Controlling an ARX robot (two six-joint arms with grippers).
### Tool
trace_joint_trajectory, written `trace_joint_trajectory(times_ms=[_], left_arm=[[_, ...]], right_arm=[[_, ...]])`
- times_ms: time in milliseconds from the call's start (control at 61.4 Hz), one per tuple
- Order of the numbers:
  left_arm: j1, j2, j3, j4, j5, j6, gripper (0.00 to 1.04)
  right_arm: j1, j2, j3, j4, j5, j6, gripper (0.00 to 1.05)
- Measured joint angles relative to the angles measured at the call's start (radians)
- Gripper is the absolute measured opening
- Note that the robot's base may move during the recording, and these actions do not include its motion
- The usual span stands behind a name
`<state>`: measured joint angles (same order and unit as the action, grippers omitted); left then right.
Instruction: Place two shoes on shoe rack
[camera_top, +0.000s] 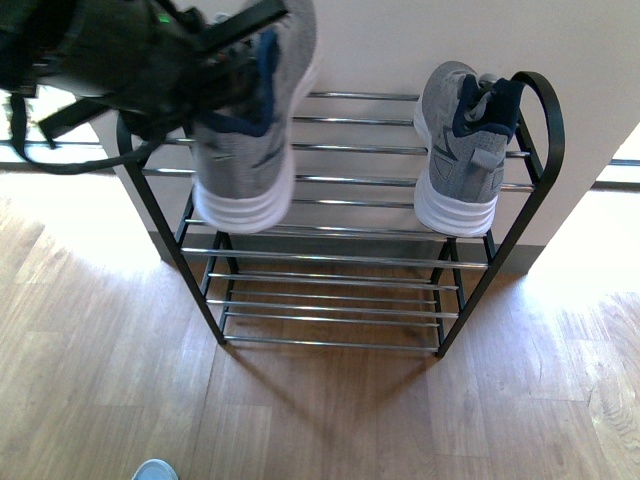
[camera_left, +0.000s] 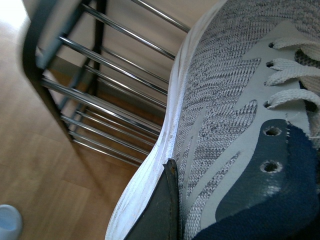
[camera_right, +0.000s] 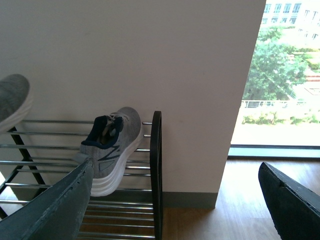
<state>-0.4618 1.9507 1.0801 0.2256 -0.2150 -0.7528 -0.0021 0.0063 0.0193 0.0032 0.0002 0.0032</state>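
Observation:
My left gripper (camera_top: 225, 70) is shut on a grey mesh sneaker (camera_top: 250, 150) with a white sole and navy collar, holding it in the air over the left end of the shoe rack (camera_top: 330, 260). In the left wrist view one dark finger (camera_left: 160, 210) presses against that sneaker (camera_left: 225, 100) at its sole edge. A second grey sneaker (camera_top: 462, 150) rests on the rack's top tier at the right end, also seen in the right wrist view as the sneaker (camera_right: 110, 150). My right gripper (camera_right: 175, 200) is open and empty, out beside the rack's right end (camera_right: 157, 170).
The rack stands against a white wall on a wood floor (camera_top: 320, 420). A pale blue-white object (camera_top: 155, 470) peeks in at the bottom edge of the front view. A window (camera_right: 285, 75) lies to the right of the wall.

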Motion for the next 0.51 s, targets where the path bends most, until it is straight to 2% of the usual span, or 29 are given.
trace_joint_trajectory(times_ms=[277,505], left_arm=[[-0.03,0.243,0.33,-0.138,0.088,-0.051,0.02],[-0.013,0.313,0.409,-0.185,0.111,-0.063,0.02]], right_arm=[[0.0,0.0,0.0,0.0,0.0,0.0,0.96],[0.0,0.0,0.0,0.0,0.0,0.0,0.96]])
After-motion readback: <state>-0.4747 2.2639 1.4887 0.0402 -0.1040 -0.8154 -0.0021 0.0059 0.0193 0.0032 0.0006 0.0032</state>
